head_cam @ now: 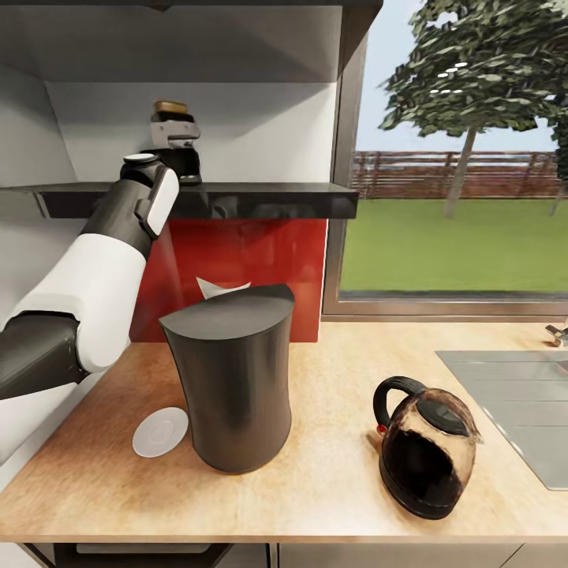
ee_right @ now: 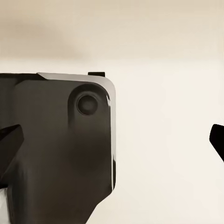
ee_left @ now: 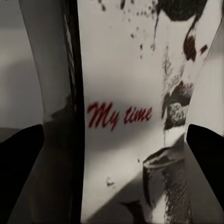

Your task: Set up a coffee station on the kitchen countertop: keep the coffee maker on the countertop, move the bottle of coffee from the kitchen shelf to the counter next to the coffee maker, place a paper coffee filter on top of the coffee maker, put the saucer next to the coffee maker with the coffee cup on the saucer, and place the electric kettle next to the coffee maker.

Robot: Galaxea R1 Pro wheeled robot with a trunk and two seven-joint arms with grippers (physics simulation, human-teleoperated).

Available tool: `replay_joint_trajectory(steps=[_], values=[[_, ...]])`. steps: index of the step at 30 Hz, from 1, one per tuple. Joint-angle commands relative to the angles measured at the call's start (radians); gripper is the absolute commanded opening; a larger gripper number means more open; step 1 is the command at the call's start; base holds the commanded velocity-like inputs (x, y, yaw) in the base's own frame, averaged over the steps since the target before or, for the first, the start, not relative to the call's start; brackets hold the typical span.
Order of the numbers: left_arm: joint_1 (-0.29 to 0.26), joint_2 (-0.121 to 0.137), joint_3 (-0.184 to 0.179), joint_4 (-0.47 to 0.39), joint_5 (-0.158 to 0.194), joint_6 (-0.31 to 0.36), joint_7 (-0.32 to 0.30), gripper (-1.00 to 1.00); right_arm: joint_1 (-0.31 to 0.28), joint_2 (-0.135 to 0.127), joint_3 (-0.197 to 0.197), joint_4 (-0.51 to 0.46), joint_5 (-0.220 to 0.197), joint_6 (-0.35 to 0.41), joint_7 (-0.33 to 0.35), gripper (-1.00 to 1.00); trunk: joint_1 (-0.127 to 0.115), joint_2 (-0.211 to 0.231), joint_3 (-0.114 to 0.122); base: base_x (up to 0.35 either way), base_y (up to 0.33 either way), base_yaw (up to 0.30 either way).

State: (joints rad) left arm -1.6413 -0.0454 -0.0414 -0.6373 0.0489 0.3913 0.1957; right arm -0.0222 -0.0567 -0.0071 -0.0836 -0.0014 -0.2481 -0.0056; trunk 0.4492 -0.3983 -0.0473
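- While the left claw (head_cam: 175, 142) reaches up to the kitchen shelf (head_cam: 268, 199), the bottle of coffee (ee_left: 135, 112) stands upright between its fingers; whether they are clenched on it, I cannot tell.
- Below the claw on the tabletop (head_cam: 331, 473) stand the coffee maker (head_cam: 233, 379), saucer (head_cam: 160, 431) and electric kettle (head_cam: 426, 446).
- Right claw (ee_right: 112, 140): spread apart, holding nothing.

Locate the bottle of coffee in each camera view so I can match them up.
Head view: bottle of coffee on the kitchen shelf, upper left, at the left gripper.
Left wrist view: its label close up, reading "My time".
Right wrist view: not in it.
Shared landmark: the bottle itself.
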Motion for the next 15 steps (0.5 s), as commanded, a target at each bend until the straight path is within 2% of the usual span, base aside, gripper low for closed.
replay_joint_trajectory(steps=[1, 8, 15], values=[[0.0, 0.001, -0.003, 0.001, 0.009, 0.006, 0.006, -1.0, -0.001, 0.0, -0.001, 0.001, 0.0, -0.003, -0.001, 1.0, 0.001, -0.002, -0.003, 0.0, 0.0, 0.0], [0.0, 0.003, -0.003, 0.001, 0.008, 0.005, 0.004, -1.0, -0.001, 0.0, -0.001, 0.001, 0.0, -0.003, -0.001, 1.0, 0.001, -0.002, -0.003, 0.0, 0.0, 0.0], [0.0, 0.021, -0.003, 0.001, 0.009, 0.009, 0.004, -1.0, -0.001, 0.001, 0.0, 0.001, 0.0, -0.003, -0.001, 1.0, 0.001, -0.002, -0.003, 0.0, 0.0, 0.0]])
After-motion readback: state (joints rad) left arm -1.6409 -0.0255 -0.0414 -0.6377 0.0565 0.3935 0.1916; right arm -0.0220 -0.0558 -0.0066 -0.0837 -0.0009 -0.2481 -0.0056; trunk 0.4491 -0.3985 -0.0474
